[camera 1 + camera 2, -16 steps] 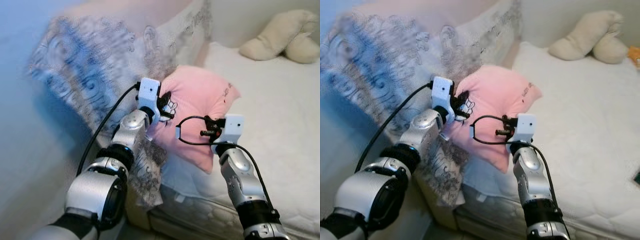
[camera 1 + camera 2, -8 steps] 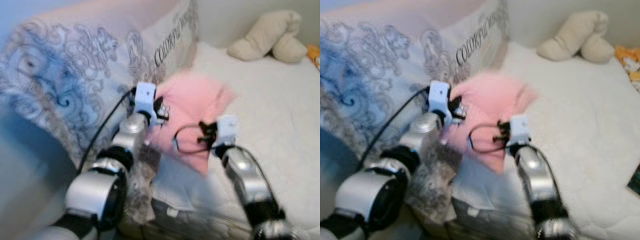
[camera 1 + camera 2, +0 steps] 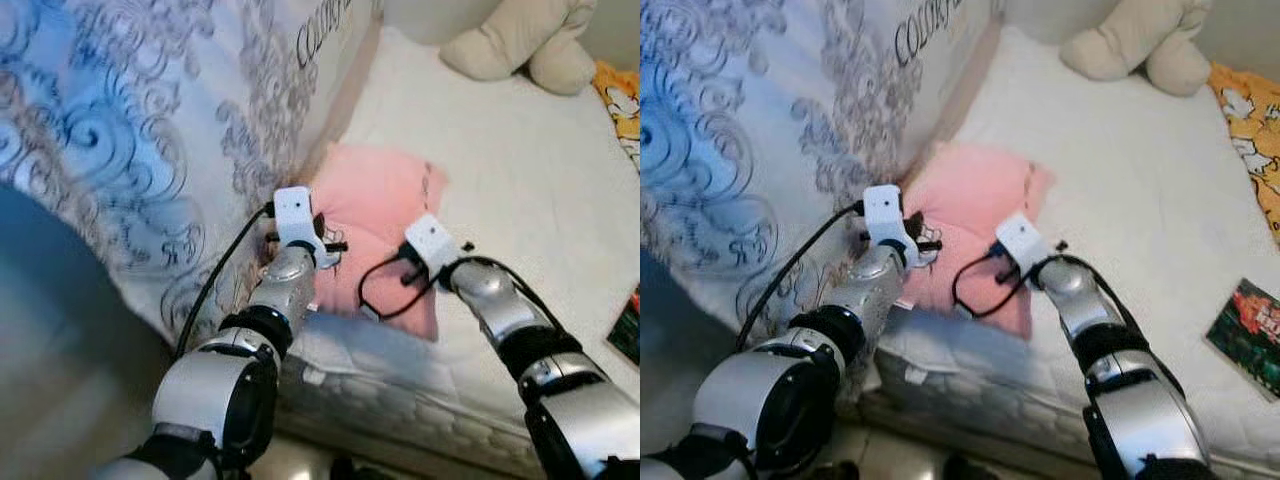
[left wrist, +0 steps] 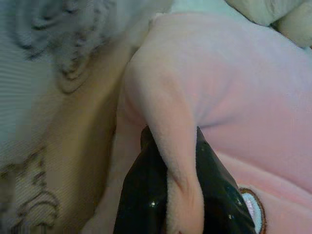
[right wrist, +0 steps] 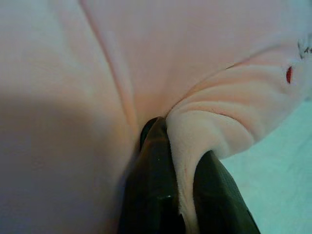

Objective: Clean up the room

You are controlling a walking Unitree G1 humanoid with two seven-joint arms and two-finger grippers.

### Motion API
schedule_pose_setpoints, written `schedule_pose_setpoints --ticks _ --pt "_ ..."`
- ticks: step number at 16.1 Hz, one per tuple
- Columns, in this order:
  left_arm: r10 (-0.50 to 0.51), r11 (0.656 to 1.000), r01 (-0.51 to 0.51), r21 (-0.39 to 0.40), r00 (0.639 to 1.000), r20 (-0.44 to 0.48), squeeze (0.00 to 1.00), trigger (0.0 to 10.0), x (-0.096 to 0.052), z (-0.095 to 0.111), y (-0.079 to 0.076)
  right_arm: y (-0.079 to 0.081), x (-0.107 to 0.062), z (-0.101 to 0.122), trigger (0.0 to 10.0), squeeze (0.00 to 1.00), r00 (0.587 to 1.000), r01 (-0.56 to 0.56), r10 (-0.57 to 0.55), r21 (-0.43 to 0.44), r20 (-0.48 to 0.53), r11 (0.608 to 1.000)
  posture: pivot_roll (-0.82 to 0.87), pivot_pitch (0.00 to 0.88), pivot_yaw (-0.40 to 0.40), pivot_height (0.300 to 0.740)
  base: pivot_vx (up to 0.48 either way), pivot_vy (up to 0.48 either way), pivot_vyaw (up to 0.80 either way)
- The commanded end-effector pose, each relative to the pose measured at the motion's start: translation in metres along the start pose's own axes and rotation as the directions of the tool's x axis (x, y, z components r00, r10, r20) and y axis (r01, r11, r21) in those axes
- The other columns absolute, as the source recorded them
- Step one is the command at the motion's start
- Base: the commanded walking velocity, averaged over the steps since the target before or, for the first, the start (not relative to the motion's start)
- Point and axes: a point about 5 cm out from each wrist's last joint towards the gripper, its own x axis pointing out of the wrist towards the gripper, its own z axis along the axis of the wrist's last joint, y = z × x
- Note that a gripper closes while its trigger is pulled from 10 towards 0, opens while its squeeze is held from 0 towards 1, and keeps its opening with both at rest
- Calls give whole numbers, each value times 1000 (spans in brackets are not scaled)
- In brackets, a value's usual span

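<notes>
Pink cushion (image 3: 375, 200) lowered onto mattress (image 3: 520, 200) | left gripper (image 4: 170, 195) clamped at 9 o'clock edge | right gripper (image 5: 180, 195) clamped at 3 o'clock

Pink cushion (image 3: 375, 205) lowered from raised hold onto mattress (image 3: 520, 190); both tools came down with it.

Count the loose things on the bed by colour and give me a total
Pink: 1, the pillow
Cream: 1, the plush toy
Orange: 1, the printed cloth
Dark red and green: 1, the booklet
Total: 4
</notes>
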Motion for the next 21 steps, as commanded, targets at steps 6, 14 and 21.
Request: schedule_pose_setpoints --ticks 6,14,21 --pt "-24 998 10 59 972 235 0 10000 7 65 -2 -34 -3 16 10000 0 974 225 -221 -76 56 971 -29 279 -138 740 0 0 0" --pt "-9 1000 8 15 996 85 0 10000 4 26 9 -10 -1 -16 10000 0 987 147 -139 91 -82 985 -24 290 -138 740 0 0 0" --pt "-56 994 43 105 990 126 1000 10000 6 38 5 -8 0 -15 10000 1000 988 148 -128 325 -82 934 -8 251 -131 740 0 0 0"
